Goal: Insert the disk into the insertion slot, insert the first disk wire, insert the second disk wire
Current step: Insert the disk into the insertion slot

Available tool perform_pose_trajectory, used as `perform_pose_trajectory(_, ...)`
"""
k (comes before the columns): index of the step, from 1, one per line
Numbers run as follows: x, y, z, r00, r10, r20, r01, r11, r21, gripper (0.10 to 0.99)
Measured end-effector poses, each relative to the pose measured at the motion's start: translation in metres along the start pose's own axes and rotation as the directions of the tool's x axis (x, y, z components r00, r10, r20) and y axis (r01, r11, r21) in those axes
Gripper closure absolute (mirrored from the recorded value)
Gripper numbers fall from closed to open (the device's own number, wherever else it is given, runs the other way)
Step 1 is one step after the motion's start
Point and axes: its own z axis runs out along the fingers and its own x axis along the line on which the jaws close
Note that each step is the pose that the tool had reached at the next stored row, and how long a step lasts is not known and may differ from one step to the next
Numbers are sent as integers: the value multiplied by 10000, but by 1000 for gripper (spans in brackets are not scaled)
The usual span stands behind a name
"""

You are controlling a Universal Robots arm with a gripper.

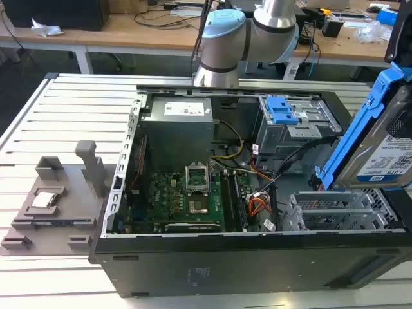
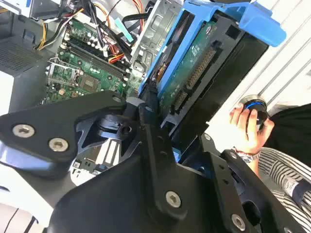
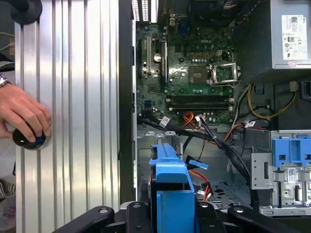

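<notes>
Holding the disk (image 1: 376, 148) over the open PC case (image 1: 225, 273); not seated yet.

Exterior view: the disk is at 3 o'clock, steeply tilted, with the blue carrier edge up and the white-and-blue label facing the camera. The insertion slot (image 1: 335, 215), the silver perforated cage, is at 4 o'clock, just under it. Disk and cage look apart, though the frame edge cuts off part of the drive. The grey cage (image 1: 290, 122) with the blue latch is at 1 o'clock and the motherboard (image 1: 187, 196) is near 7.

Second wrist view: the gripper (image 2: 167, 121) is clamped on the disk (image 2: 194, 73), black fingers (image 2: 150, 141) pressing the carrier. The drive's underside shows a green board and a connector row, with the bright blue bracket around it. A person's hand (image 2: 248, 127) rests on a round black-and-blue knob (image 2: 253, 108) on the table beside the case.

First wrist view: this looks along the disk (image 3: 170, 177) edge-on, blue bracket pointing toward the insertion slot. The first disk wire (image 3: 199, 175), thin and red, lies in the bay right beside the carrier. Black cables (image 3: 218, 145) cross close by.

Risks, my read:
- The tilt could jam a carrier corner on the cage lip if it isn't squared up.
- Cables in the bay could get pinched or shoved under the drive.
- The plastic bracket probably flexes, so a side load could shift it in the grip.
</notes>
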Motion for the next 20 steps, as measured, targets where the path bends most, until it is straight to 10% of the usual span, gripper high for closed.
perform_pose_trajectory(20,0,0,171,10000,0,-1,0,10000,0,725)
